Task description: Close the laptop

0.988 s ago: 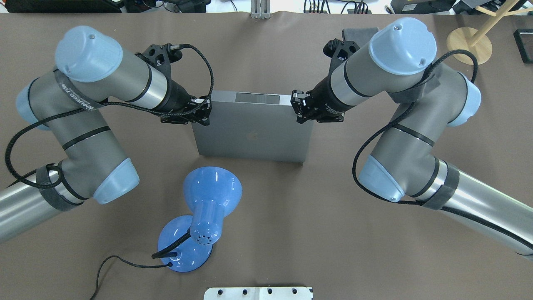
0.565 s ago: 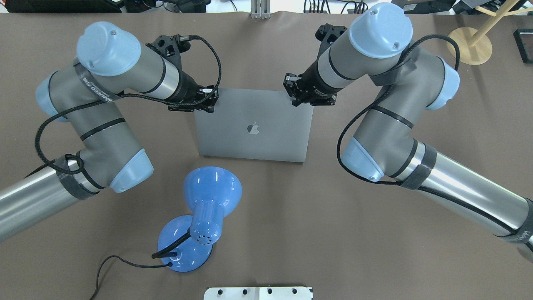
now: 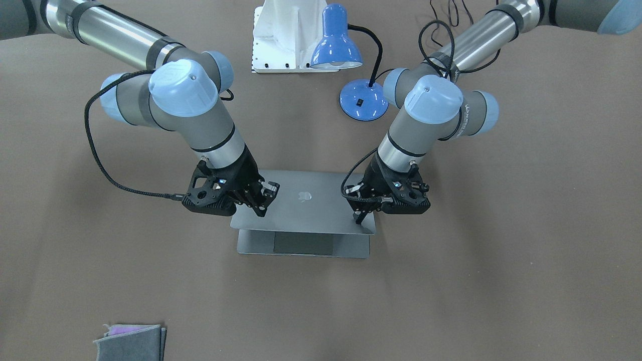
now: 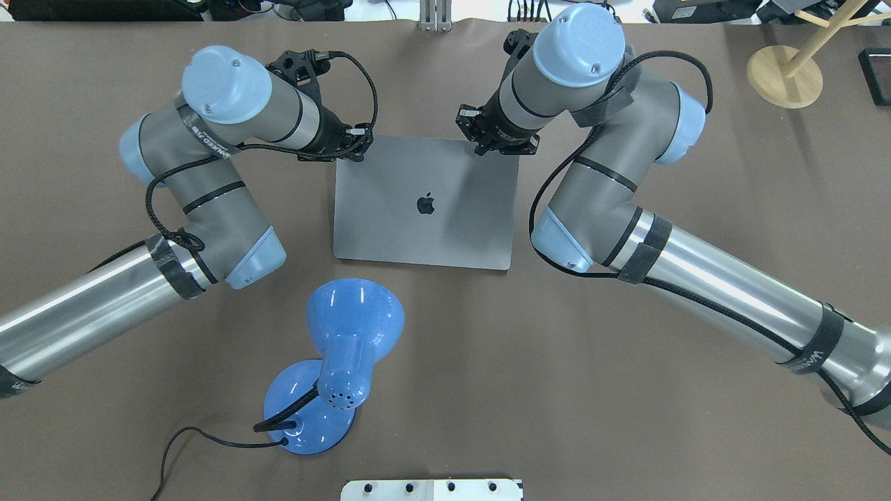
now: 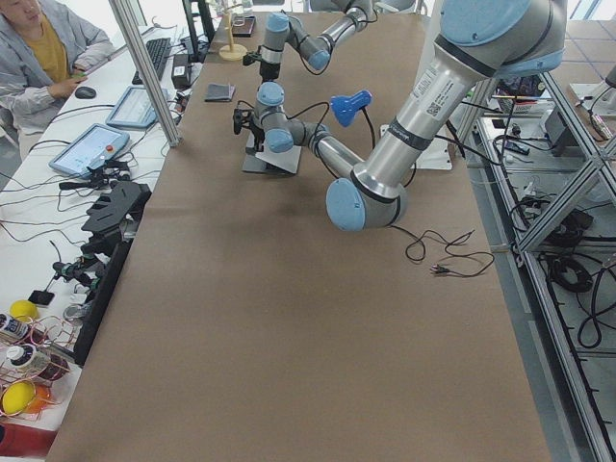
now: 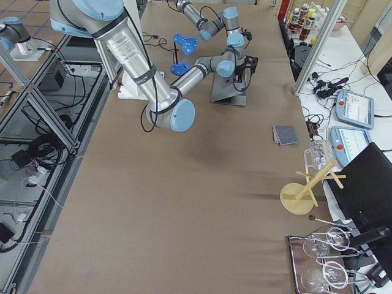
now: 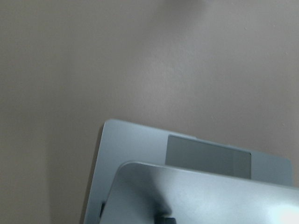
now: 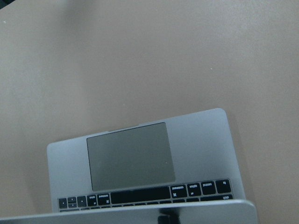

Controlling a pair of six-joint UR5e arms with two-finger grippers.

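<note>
With left pincer (image 3: 362, 213) and right pincer (image 3: 263, 200) both clenched empty atop the part-lowered lid of the Apple laptop (image 3: 306, 208) just beneath them, press down evenly and slowly so neither corner leads.

Big matte brown tabletop (image 4: 626, 417), evenly lit. Glossy blue desk lamp (image 4: 355, 316) sits on it, and a cluttered white workbench (image 5: 38, 207) runs alongside.
</note>
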